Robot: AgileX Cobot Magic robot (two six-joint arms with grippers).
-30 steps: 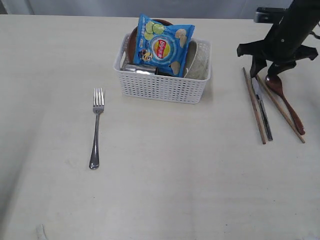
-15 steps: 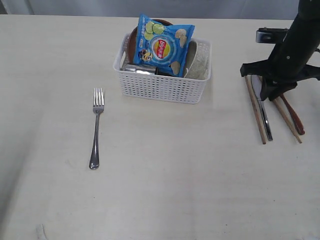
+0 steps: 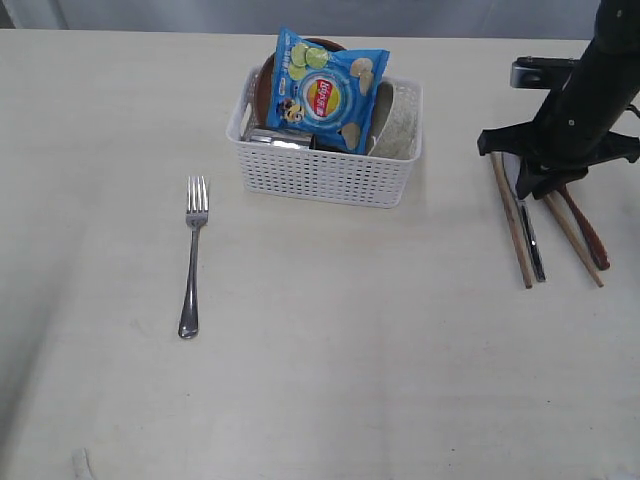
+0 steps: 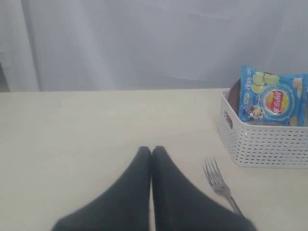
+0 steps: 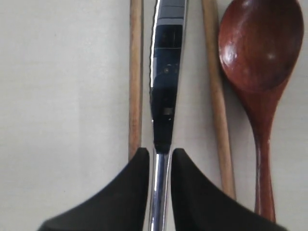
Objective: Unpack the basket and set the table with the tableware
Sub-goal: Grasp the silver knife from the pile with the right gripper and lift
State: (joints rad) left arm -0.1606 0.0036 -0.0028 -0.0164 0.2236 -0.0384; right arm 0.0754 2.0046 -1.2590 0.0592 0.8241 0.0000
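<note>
The exterior view looks down from high up on the table (image 3: 320, 400), covering the basket (image 3: 320, 175) and the fork (image 3: 192, 260). The left wrist view sits low, facing almost level past the left gripper (image 4: 151, 150) to the same basket and fork. The right wrist view looks straight down, very close, on the knife (image 5: 166, 72), chopsticks (image 5: 136, 72) and spoon (image 5: 260, 43), apparently those at the exterior view's right.

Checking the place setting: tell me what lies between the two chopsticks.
The steel knife, its handle at the right gripper's fingertips; the right wrist view shows it best.

Right tool (image 5: 160, 155) has matte black tapered fingers (image 5: 130, 197), possibly rubber-coated.
</note>
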